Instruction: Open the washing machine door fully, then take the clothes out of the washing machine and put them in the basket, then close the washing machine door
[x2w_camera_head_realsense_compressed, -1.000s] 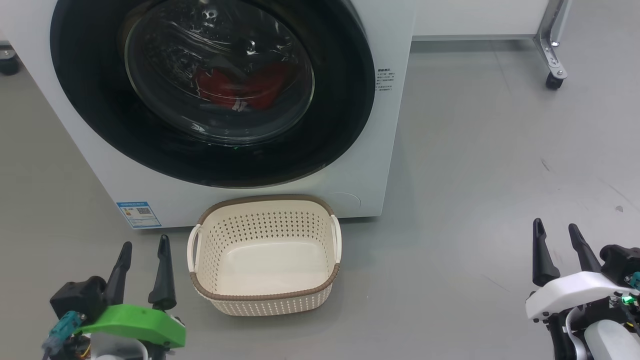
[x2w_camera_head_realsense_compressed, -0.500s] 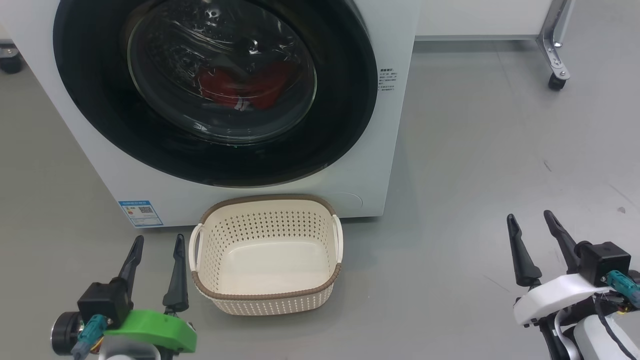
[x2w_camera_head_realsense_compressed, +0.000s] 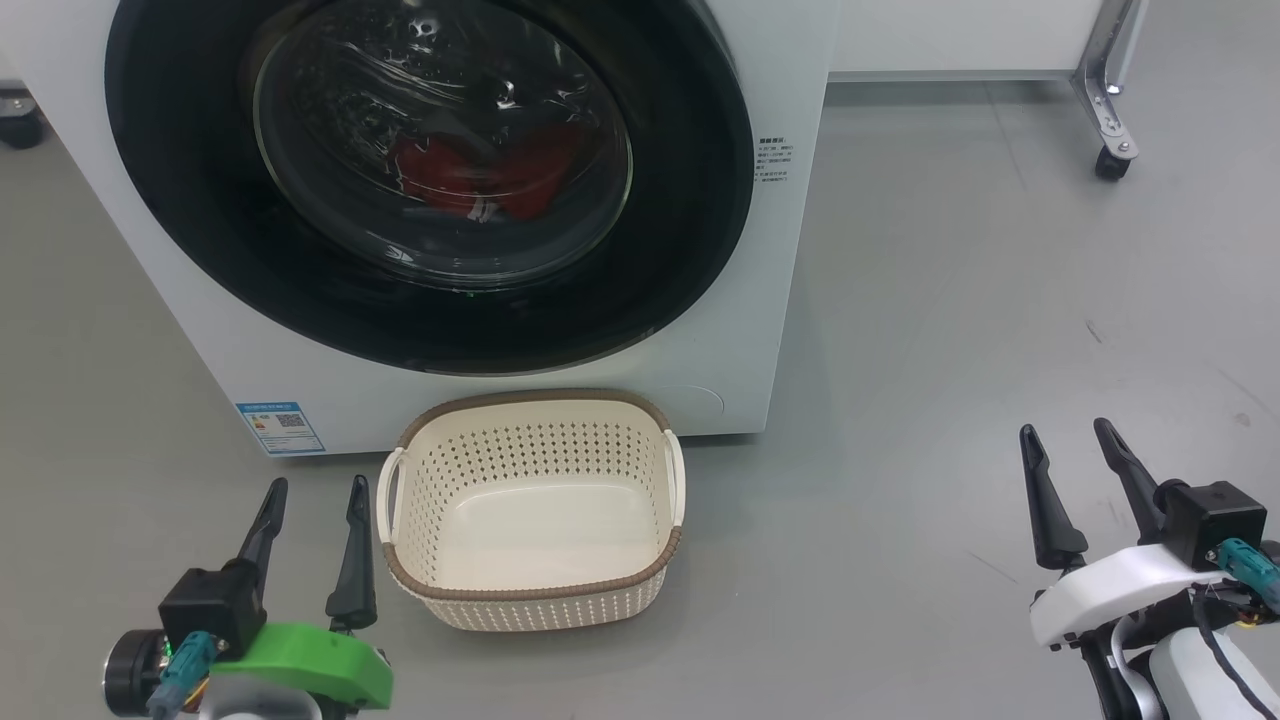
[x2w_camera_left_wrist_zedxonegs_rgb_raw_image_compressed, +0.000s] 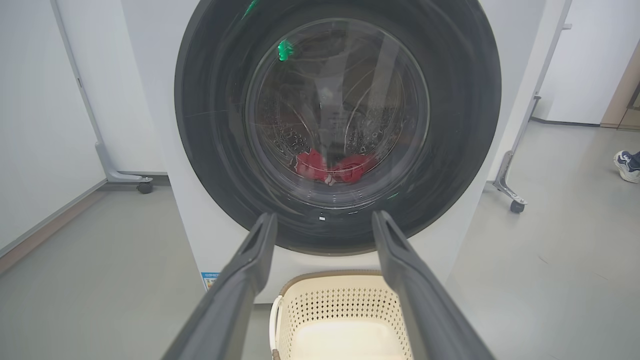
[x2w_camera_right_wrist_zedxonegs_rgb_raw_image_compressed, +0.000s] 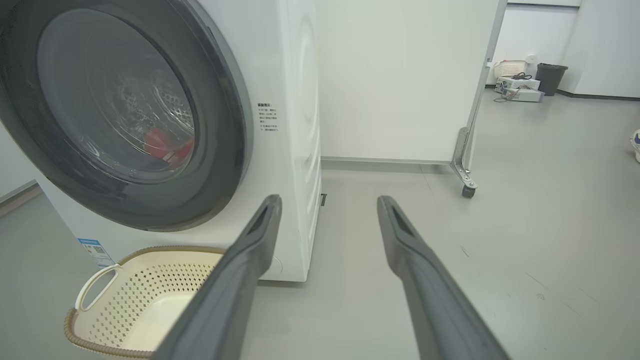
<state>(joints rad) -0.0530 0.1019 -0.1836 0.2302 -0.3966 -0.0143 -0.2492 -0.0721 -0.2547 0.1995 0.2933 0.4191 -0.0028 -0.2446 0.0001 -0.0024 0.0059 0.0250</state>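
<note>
The robot's left gripper (x2w_camera_head_realsense_compressed: 318, 484) and right gripper (x2w_camera_head_realsense_compressed: 1064, 428) hover low over the grey floor (x2w_camera_head_realsense_compressed: 950, 300), each with its two dark fingers spread wide and holding nothing, the left just beside the basket (x2w_camera_head_realsense_compressed: 530, 592), the right well apart from it. The basket stands on the floor just in front of the washing machine (x2w_camera_head_realsense_compressed: 760, 300), below the shut washing machine door (x2w_camera_head_realsense_compressed: 190, 230). Behind the door's glass, the red clothes (x2w_camera_head_realsense_compressed: 460, 180) lie low in the drum.
</note>
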